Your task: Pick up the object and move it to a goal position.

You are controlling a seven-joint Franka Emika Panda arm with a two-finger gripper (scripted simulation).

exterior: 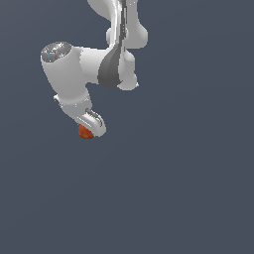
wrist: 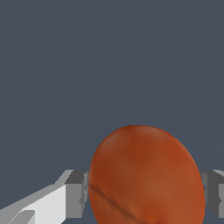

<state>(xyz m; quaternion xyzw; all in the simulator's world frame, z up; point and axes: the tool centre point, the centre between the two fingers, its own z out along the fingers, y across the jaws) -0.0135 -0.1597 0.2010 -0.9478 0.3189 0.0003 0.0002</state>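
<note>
The object is a small orange-red ball with a mottled surface. In the exterior view the ball point(exterior: 85, 133) peeks out under the white gripper point(exterior: 90, 129), left of centre. In the wrist view the ball point(wrist: 146, 175) fills the space between the two fingers. One grey pad point(wrist: 77, 192) touches one side of it and the other pad point(wrist: 213, 192) touches the opposite side. The gripper point(wrist: 146, 199) is shut on the ball. Most of the ball is hidden by the hand in the exterior view. I cannot tell whether the ball rests on the floor or is raised.
The white arm point(exterior: 79, 67) reaches down from the top of the exterior view. A plain dark grey-blue floor point(exterior: 173, 188) lies all around. No goal marker shows in either view.
</note>
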